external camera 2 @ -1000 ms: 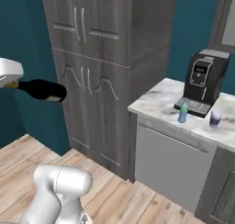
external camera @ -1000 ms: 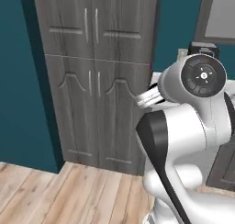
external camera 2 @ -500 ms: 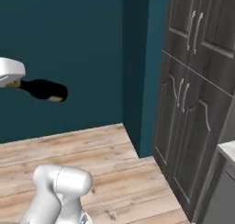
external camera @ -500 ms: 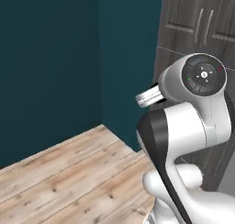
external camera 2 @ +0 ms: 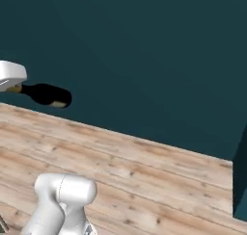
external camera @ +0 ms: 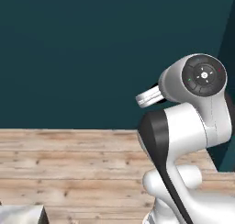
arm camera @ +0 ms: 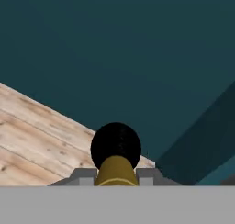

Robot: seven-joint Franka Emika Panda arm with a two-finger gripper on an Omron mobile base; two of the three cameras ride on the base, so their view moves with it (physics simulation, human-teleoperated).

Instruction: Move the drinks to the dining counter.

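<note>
A dark teal wall is standing ahead of the hand, spanning the scene. Below the hand a pale wood plank floor is running up to the foot of that wall. The white arm is rising with its upper joint level with the hand. The wine bottle is lying roughly level in the air, projecting straight out from the hand toward the wall, well above the floor and touching nothing else. The hand is gripping the bottle by its gold neck, with one finger pressing on each side and the dark body extending beyond the fingertips.
</note>
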